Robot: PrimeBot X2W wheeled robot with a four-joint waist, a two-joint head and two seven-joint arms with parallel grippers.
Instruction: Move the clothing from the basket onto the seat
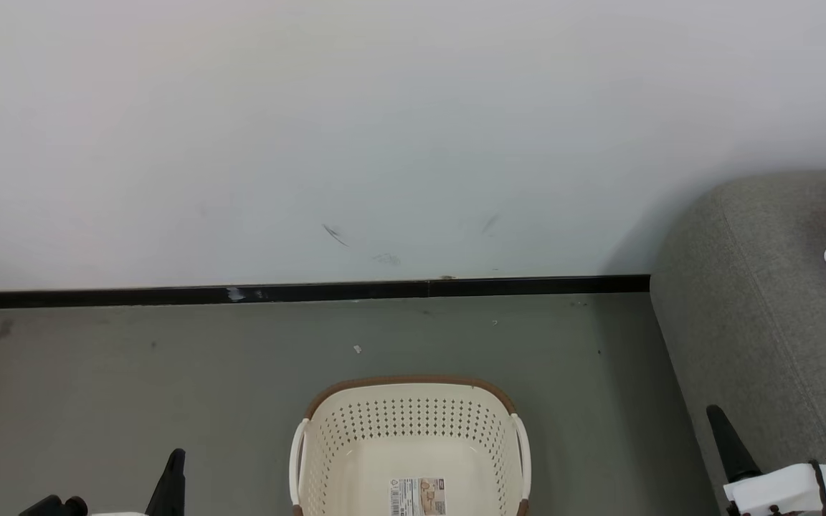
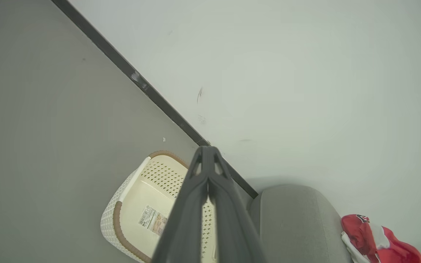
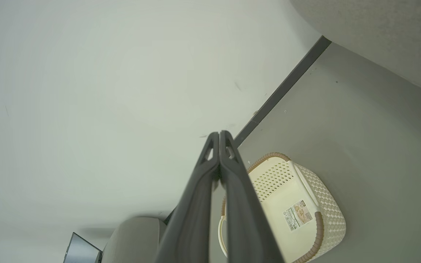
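**Clothing point(image 2: 360, 232) looked to be out of the basket point(image 1: 413, 423) and up on the seat point(image 1: 757, 308)**

Quick status from us. The red-and-white bundle was lying on top of the grey seat, right at the edge of the head view and well apart from the basket. The basket itself sat on the floor point(image 1: 133, 373), near the black skirting point(image 1: 312, 292) along the wall.

Inside the basket we could make out nothing but the label sticker point(image 1: 418, 496) on its bottom. The right wrist view gave us most of the inside, and that was bare too, though that hand's own fingers covered a slice of it.

Both hands were clenched on nothing. The left hand point(image 2: 207, 151) had its two dark fingers pressed together with no cloth between them, and it hung in the air to the left of the basket. The right hand point(image 3: 219, 136) looked the same, tips together and empty. As far as we could see, neither one touched the cloth, the basket or the seat.

Our read was that the moving part was pretty much done. About all that seemed left was checking the bit of the basket we couldn't see. We also couldn't tell how the pile was sitting, since part of it ran off the picture.
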